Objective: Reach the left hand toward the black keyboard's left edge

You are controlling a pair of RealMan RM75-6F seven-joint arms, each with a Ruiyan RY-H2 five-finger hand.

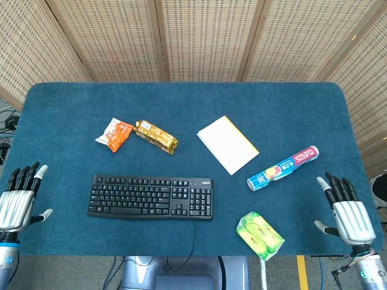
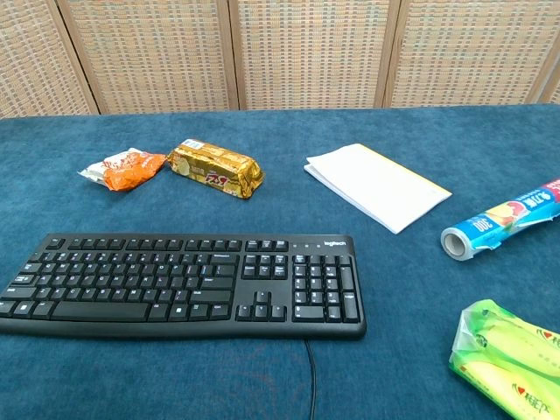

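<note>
Just at the start: left hand (image 1: 17,202), silver and shiny, up at the left edge of the blue cloth table (image 1: 181,99), fingers spread and pointing up, holding nothing. Well apart from the long black plastic keyboard (image 1: 151,196), with bare blue cloth in between. Keyboard flat near the front of the table, a bit left of the middle, thin black cord (image 1: 192,241) running off the front. Right hand (image 1: 344,211) far over on the other side, also spread, also holding nothing. Neither hand to be seen from the chest view, only the keyboard (image 2: 184,282) close up. Next, most likely: slide the left hand sideways toward the keyboard's left end and a little lower, fingers loose, stopping just beside the edge. No need to press any keys. Nothing in the way on that side. Orange snack packet (image 1: 115,135) and gold wrapped bar (image 1: 156,136) farther back, safe from the reach.
</note>
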